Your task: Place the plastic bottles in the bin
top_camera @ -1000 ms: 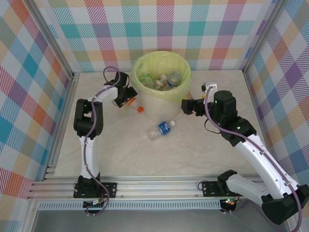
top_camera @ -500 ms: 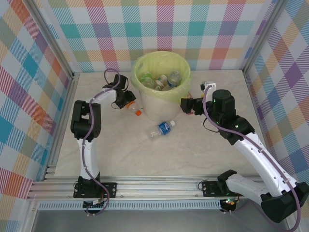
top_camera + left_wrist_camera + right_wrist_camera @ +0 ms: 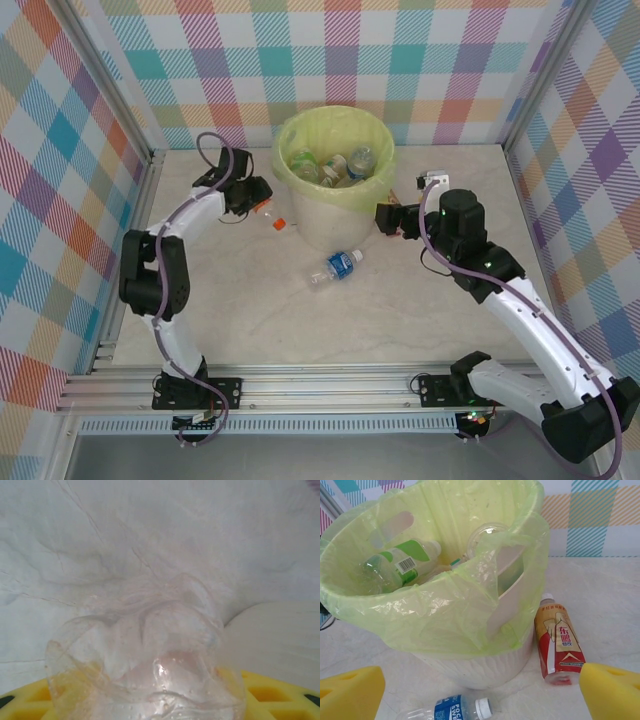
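Left gripper [image 3: 260,203] — arm stretched far out — clamps an orange-capped bottle [image 3: 273,216] beside the bin [image 3: 335,225]; right gripper [image 3: 384,218] (elbow bent) gapes.

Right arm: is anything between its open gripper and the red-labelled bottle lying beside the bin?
Nothing visible does. The red-labelled bottle lies on bare table just ahead of the open right gripper. The bin stands beside the bottle, not across the approach.

Lined bin [image 3: 330,225] with bottles [image 3: 338,165] inside; blue-label bottle [image 3: 336,267] flat before it, orange-capped bottle [image 3: 272,215] at its left.
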Tool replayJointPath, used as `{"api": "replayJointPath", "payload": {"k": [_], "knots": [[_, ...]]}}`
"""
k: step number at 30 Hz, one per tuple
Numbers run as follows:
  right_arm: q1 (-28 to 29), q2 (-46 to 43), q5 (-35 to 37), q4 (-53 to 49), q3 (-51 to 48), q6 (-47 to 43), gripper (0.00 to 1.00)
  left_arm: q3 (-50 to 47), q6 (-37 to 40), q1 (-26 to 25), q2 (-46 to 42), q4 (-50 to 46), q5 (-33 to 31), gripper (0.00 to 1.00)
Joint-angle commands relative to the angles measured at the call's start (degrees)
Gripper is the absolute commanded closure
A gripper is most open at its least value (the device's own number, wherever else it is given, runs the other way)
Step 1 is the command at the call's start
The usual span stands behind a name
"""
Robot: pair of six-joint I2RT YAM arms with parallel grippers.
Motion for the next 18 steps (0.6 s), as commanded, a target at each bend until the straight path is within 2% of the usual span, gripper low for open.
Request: {"api": "replayJointPath", "payload": {"k": [1, 11, 14, 18], "knots": [[-0.1, -1.4, 2.2, 3.9, -0.5, 1.8, 0.0, -2.0, 0.3, 0.3, -7.5, 3.7, -1.3, 0.47], [-0.1, -2.9, 4.6, 6.8, -2.7, 3.4, 0.0, -2.3, 5.0, 0.3, -23.5, 4.4, -13.3, 0.48], [-0.1, -3.0, 4.9, 7.1, -2.8, 3.6, 0.0, -2.7, 5.7, 0.2, -27.3, 6.9, -12.9, 0.49], [-0.1, -2.7, 5.0, 7.7, -3.0, 3.6, 0.0, 0.0, 6.0, 0.0, -29.8, 9.1, -8.7, 0.5]]}}
